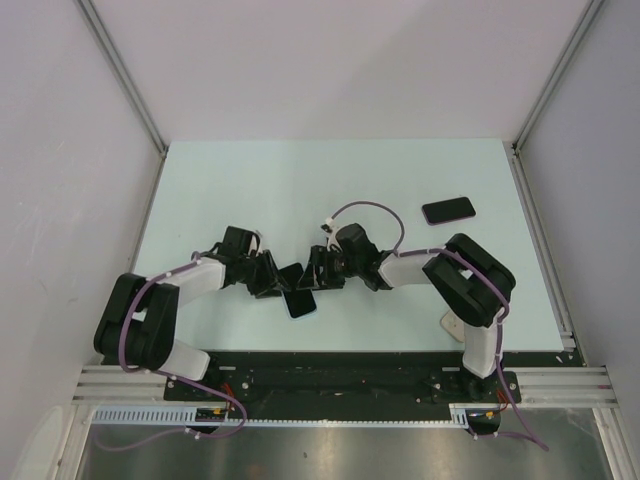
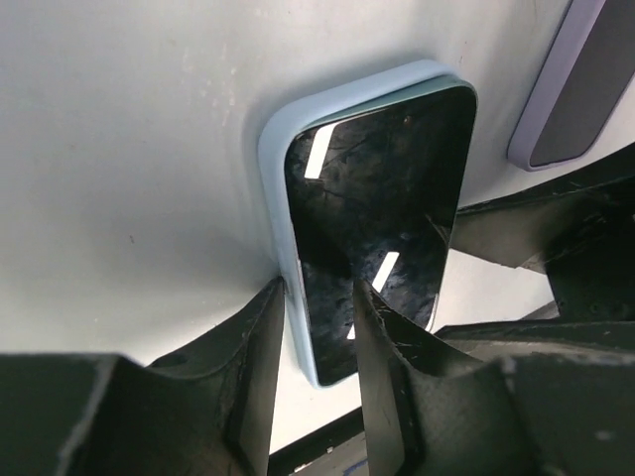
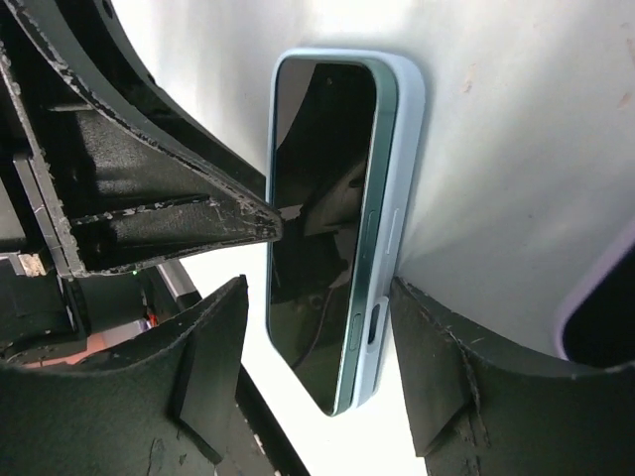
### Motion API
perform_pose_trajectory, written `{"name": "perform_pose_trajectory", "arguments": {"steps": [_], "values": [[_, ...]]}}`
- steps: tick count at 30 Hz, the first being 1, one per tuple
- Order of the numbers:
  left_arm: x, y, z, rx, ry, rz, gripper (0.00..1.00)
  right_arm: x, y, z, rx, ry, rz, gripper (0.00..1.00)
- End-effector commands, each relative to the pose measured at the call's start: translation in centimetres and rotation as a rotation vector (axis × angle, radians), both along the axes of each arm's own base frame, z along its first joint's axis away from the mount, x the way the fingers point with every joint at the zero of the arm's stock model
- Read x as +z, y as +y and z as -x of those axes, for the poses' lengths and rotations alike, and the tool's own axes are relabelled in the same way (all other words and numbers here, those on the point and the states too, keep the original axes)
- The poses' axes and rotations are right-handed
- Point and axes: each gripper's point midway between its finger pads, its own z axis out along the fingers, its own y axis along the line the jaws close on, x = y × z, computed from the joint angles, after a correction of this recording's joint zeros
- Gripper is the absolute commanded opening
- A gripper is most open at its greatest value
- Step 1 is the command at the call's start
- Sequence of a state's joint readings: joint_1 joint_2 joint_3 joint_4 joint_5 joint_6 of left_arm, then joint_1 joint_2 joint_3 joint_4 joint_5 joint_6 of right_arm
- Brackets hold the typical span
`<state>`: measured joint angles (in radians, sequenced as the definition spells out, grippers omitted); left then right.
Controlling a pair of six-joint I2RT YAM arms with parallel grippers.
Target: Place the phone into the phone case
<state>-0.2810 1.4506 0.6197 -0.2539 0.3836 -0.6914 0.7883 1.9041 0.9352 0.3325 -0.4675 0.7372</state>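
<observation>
Near centre of tabletop [image 1: 300, 180]: phone [image 2: 382, 188] lies screen up in phone case [image 2: 270, 159], mostly in but not fully seated. One long side rides above the rim, green edge and buttons showing. Remaining, I judge: press that side home.

Left end effector [image 2: 319, 290]: fingers close together at the middle of the left long side, rim and a strip of screen between them; cannot tell if clamped. Right end effector [image 3: 317, 288]: fingers apart, straddling phone and case.

Phone is dark, glossy glass; case is pale blue. Far right: second dark phone [image 1: 447, 210], flat, well apart.
</observation>
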Motion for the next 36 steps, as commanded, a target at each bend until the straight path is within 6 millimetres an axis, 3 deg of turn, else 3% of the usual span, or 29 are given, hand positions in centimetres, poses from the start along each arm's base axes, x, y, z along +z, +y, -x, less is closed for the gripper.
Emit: {"name": "perform_pose_trajectory", "arguments": {"steps": [1, 4, 8, 11, 15, 20, 32, 36], "values": [[0.3, -0.6, -0.3, -0.021, 0.005, 0.04, 0.37, -0.2, 1.3, 0.5, 0.02, 0.047, -0.026, 0.64], [0.6, -1.2, 0.2, -0.024, 0.012, 0.097, 0.33, 0.6, 2.0, 0.6, 0.025, 0.101, -0.095, 0.64], [0.9, -1.8, 1.0, -0.031, 0.031, 0.16, 0.26, 3.7, 3.1, 0.3, 0.05, 0.127, -0.243, 0.64], [1.0, -1.9, 1.2, -0.032, 0.038, 0.182, 0.24, 5.9, 3.8, 0.3, 0.071, 0.158, -0.357, 0.64], [1.2, -1.7, 1.2, -0.029, 0.031, 0.197, 0.23, 7.5, 3.9, 0.5, 0.08, 0.215, -0.484, 0.61], [1.2, -1.3, 1.1, -0.022, 0.027, 0.199, 0.23, 6.6, 3.4, 0.8, 0.067, 0.229, -0.48, 0.59], [1.0, -0.6, 0.9, -0.013, 0.024, 0.177, 0.23, 4.6, 2.3, 0.6, 0.037, 0.201, -0.374, 0.4], [0.7, -0.6, 1.1, -0.014, 0.036, 0.171, 0.23, 4.0, 2.1, 0.4, 0.017, 0.196, -0.346, 0.27]]}}
